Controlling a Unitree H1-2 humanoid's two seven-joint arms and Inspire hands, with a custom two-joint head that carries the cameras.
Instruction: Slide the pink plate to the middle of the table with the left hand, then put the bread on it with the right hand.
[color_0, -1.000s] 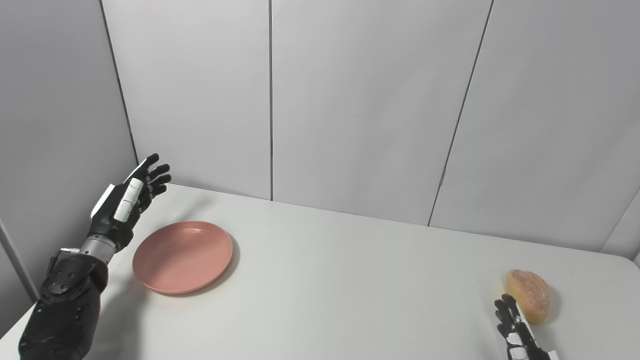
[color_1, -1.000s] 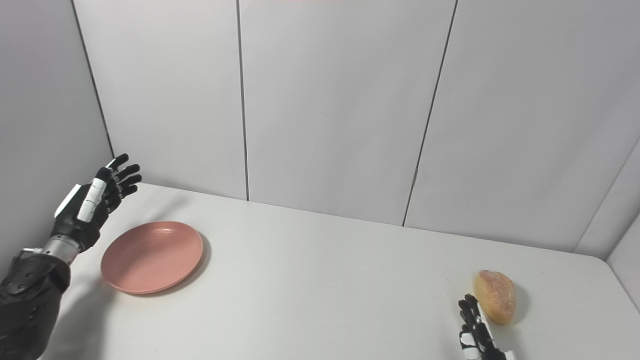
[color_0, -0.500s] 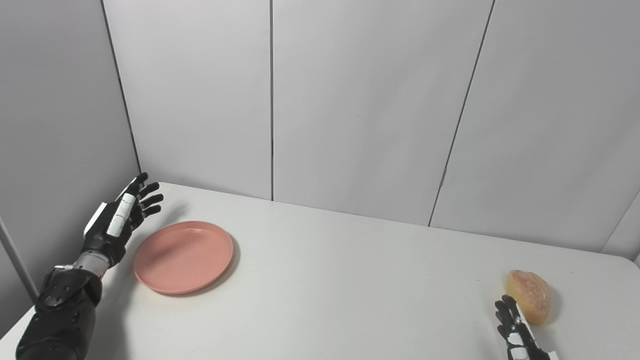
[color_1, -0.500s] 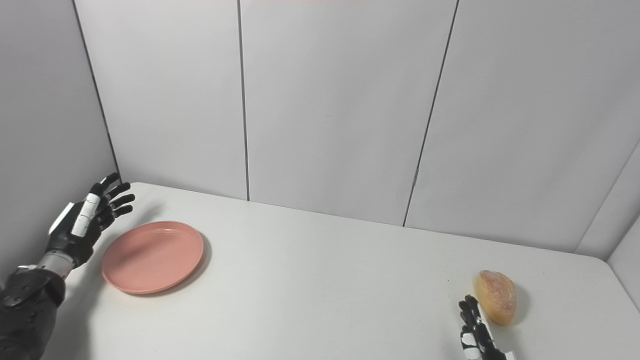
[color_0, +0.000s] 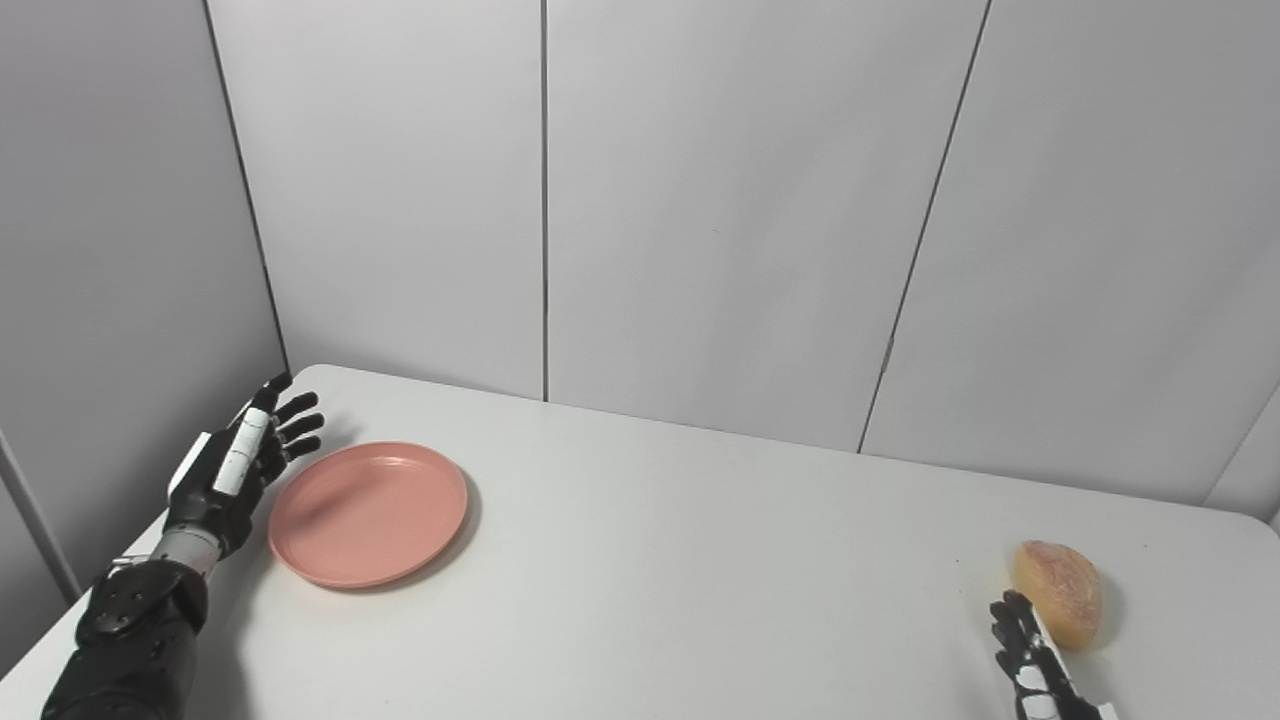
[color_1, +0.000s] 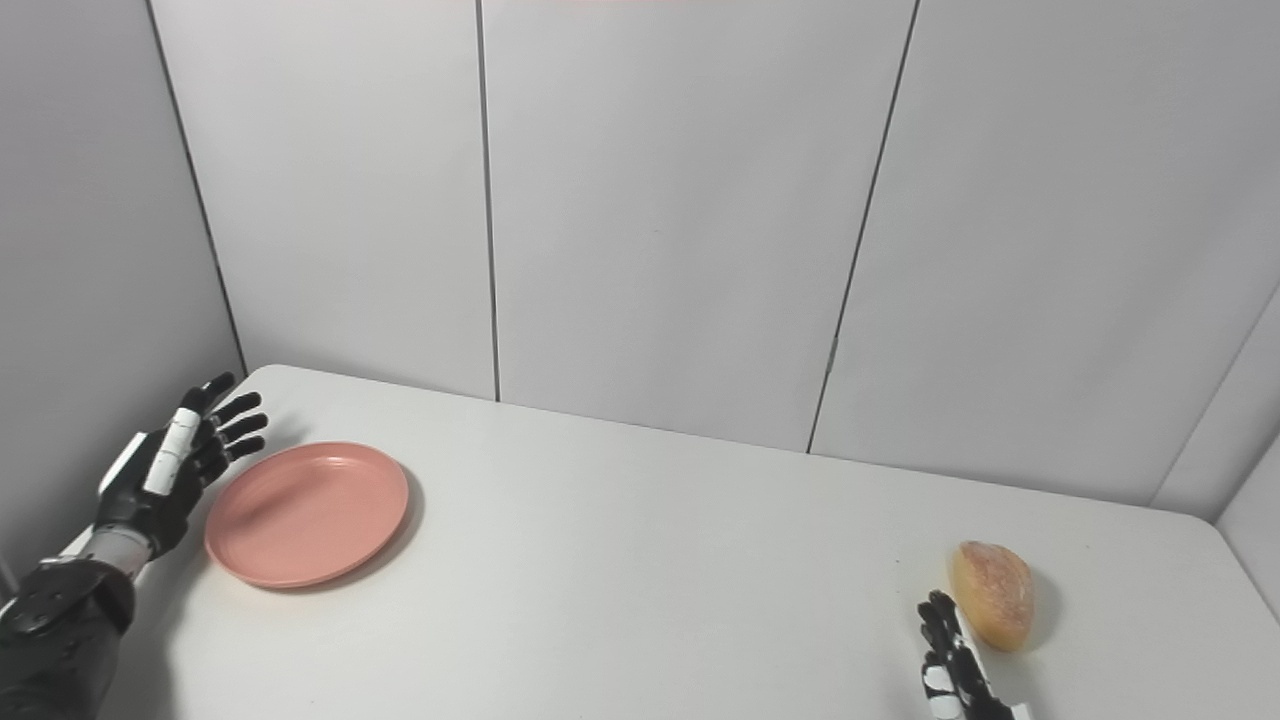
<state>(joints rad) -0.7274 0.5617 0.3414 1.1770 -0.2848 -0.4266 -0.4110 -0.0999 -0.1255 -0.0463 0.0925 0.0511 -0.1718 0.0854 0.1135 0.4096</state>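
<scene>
Left eye view. The pink plate (color_0: 367, 513) lay at the left end of the table (color_0: 680, 570), well apart from the middle, so the slide was not yet done. My left hand (color_0: 232, 470) stood just beside the plate's left rim, fingers (color_0: 298, 425) spread and straight, holding nothing. I could not tell whether any fingertip touched the rim; a thin strip of table seemed to show between them. The bread (color_0: 1058, 593) lay on the table at the far right, not on the plate, so the second step was also left to do. My right hand (color_0: 1030, 665) was just beside the bread's near-left side, mostly cut off by the bottom edge. Dark fingers pointing upward showed, slightly apart, and they held nothing that I could see; contact with the bread was unclear.

Right eye view. Same layout. Plate at left, its near rim casting a narrow shadow; the left hand's fingers splayed beside its upper left edge, palm side turned toward the plate. Judged: ready to push, push not begun. Bread at lower right, upright on its long axis, loose. The right hand's wrist and part of its palm were out of frame, so its full posture stayed unknown. Left forearm partly cropped at the corner. Both steps remained.
</scene>
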